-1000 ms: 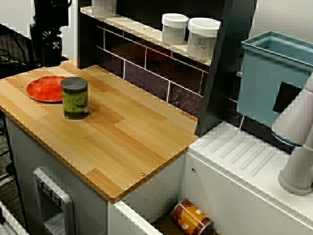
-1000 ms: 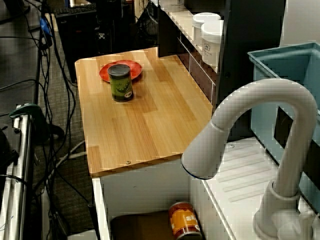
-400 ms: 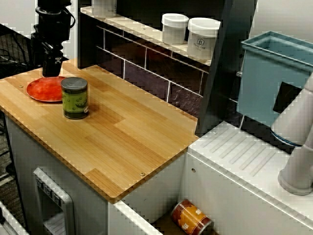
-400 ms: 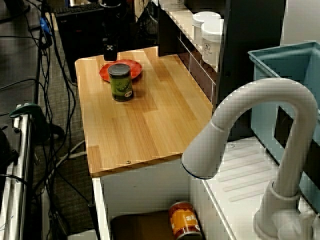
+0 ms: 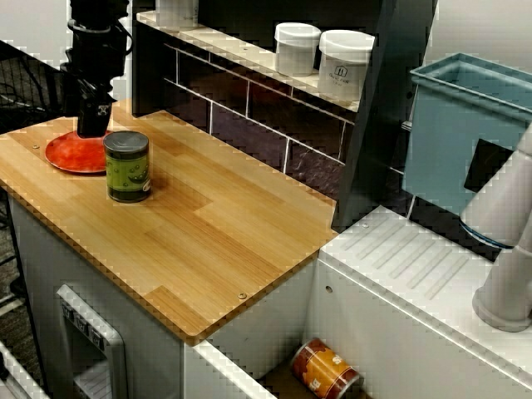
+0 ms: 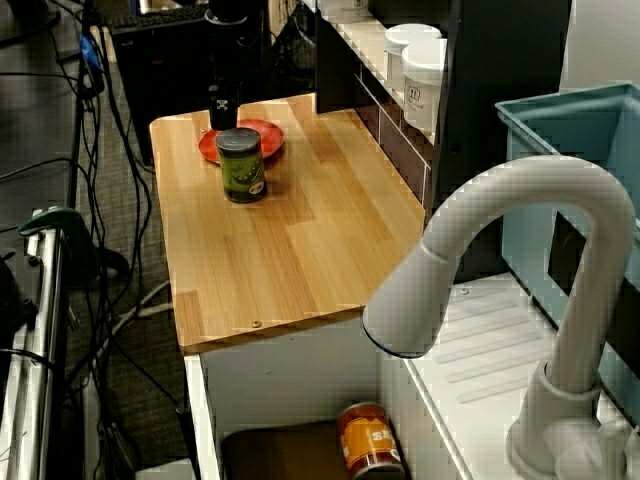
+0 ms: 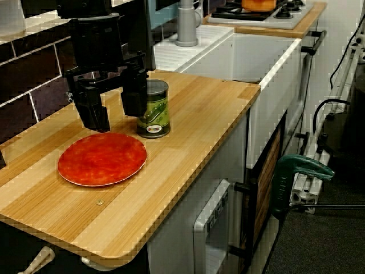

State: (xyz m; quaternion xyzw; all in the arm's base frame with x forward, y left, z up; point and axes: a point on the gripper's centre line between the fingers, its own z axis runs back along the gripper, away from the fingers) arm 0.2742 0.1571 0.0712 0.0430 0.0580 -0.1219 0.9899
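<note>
My gripper (image 7: 114, 119) hangs over the plate (image 7: 101, 160) with both black fingers pointing down. The jaws stand wide apart and hold nothing. In the view from the counter's end, one finger (image 7: 94, 111) is above the plate's back edge. The other is right at the side of the can (image 7: 154, 108), and I cannot tell whether it touches.

The plate is round, flat and orange-red, and it lies near the end of the wooden counter (image 7: 199, 108). The can stands upright just beside the plate. It has a green label with a pale pattern, a dark metal top and a silver rim at its foot. In the view across the counter, my gripper (image 5: 93, 125) is behind the can (image 5: 126, 166), over the plate (image 5: 73, 151).

Farther along, two white jars (image 5: 345, 65) sit on a shelf above the dark tiled wall. Beyond the counter's other end, an orange can (image 5: 326, 370) lies on its side in the sink. A white tap (image 6: 500, 250) arches over the sink, with a blue bin (image 5: 461, 125) behind it.
</note>
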